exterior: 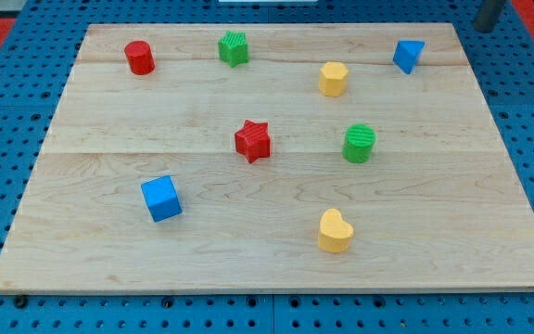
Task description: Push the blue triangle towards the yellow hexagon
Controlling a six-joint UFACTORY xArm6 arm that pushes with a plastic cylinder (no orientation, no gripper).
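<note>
1. Blue triangle sits near the upper right of the wooden board. Yellow hexagon lies just to its lower left, near but clearly apart, with bare wood between them.
2. The rod enters at the frame's top right corner. Its lower end, the tip, shows as a dark stub off the board's upper right corner, up and right of the blue triangle and not touching it.
3. Other blocks: red cylinder upper left; green cube-like block top centre; red star centre; green cylinder right of centre; blue cube lower left; yellow heart lower centre.
4. Judgement: push not yet started. The tip already stands roughly on the far side of the triangle from the hexagon, so a stroke down and to the left looks suitable.
5. Risk: an off-centre contact on the triangle's slanted face could spin it or let it slip sideways past the hexagon.
6. Risk: too long a stroke could ram the hexagon and shove it towards the green cylinder below it.
7. Jaws: none fitted. The arm ends in a plain rod; it holds nothing and touches no block.
</note>
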